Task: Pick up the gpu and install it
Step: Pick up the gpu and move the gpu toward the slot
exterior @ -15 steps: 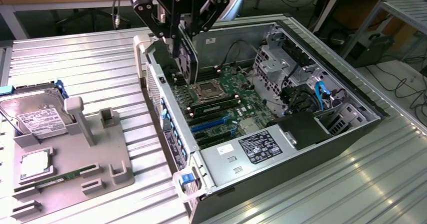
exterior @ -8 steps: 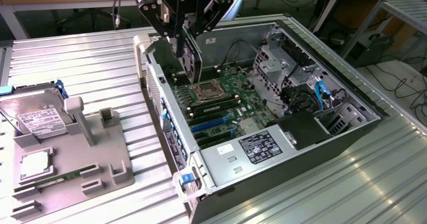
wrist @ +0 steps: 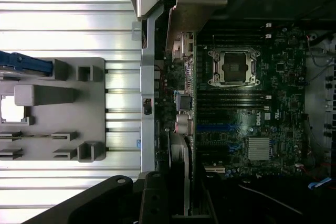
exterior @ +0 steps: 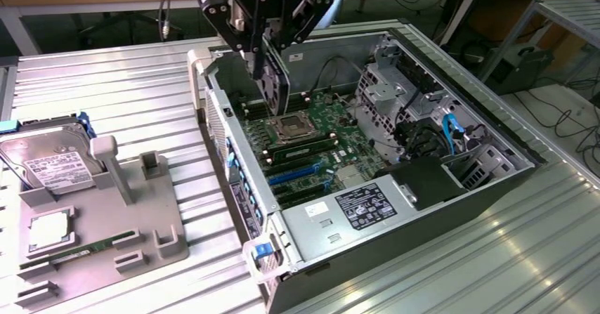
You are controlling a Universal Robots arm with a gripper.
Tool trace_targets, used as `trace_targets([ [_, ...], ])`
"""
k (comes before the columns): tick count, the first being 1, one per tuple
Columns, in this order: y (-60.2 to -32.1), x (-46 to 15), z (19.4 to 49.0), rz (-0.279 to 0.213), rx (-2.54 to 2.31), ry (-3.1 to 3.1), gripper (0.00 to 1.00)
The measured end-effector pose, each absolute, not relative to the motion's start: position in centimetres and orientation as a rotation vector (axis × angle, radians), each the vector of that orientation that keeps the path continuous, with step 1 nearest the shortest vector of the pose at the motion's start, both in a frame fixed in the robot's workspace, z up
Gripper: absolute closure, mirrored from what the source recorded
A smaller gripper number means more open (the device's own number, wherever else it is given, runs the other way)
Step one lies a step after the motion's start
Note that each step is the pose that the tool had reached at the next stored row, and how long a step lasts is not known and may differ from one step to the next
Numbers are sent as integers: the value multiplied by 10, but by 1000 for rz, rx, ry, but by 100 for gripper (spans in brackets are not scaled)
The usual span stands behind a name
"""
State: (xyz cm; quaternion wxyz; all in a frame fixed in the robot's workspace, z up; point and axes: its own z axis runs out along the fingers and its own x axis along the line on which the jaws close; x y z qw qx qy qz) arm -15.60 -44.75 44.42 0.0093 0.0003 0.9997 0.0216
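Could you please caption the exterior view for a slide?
The gripper holds the gpu upright over the motherboard in the open computer case.

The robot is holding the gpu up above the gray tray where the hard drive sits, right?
Not quite. The fingers do hold the gpu, but it hangs above the open computer case, not above the gray tray. The hard drive does sit at that tray. The exterior view shows this.
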Motion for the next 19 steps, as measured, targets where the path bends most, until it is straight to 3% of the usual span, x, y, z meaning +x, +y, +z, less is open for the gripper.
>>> trace_targets([
  [14,-448,-109,444,68,1,3122,73],
  [19,-447,-44,442,68,1,3122,73],
])
